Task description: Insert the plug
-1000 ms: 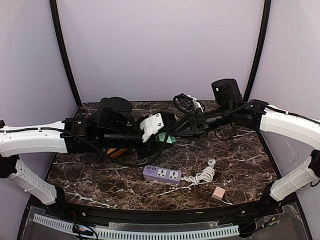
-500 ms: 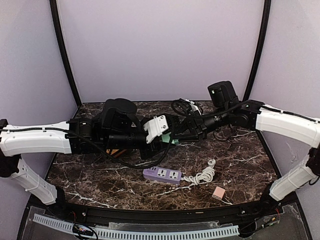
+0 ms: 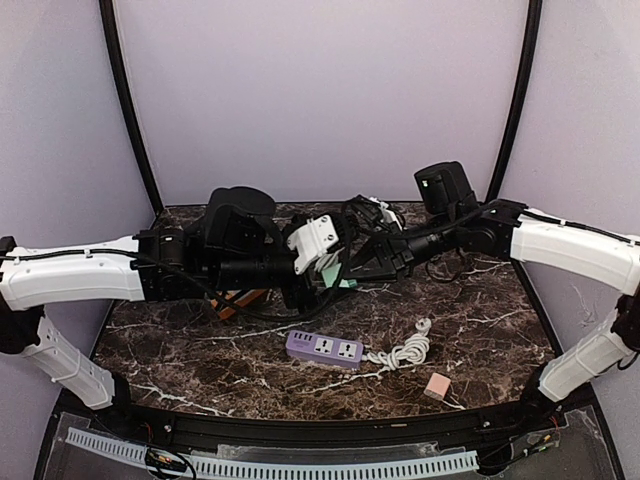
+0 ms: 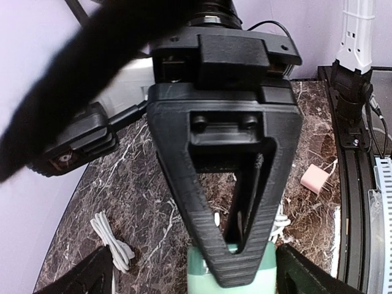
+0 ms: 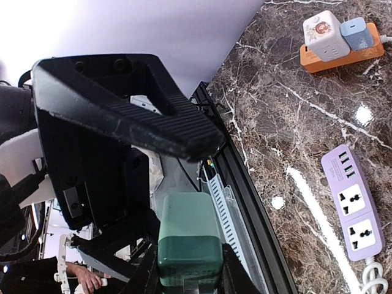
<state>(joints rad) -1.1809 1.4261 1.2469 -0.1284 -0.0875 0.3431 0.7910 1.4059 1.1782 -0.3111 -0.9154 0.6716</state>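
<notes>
Both grippers have edged closer together above mid-table since a second ago, the left arm reaching further right. From overhead, the left gripper and right gripper meet tip to tip. The green plug sits between them, held in the air behind the purple power strip, which lies on the marble table. Left wrist view: its own fingers stand wide apart — released — either side of the plug, while the right gripper's jaws are clenched on it. Right wrist view: the plug is a rounded green block, its long axis running along the fingers, away from the wrist. Which way its prongs face I cannot tell.
</notes>
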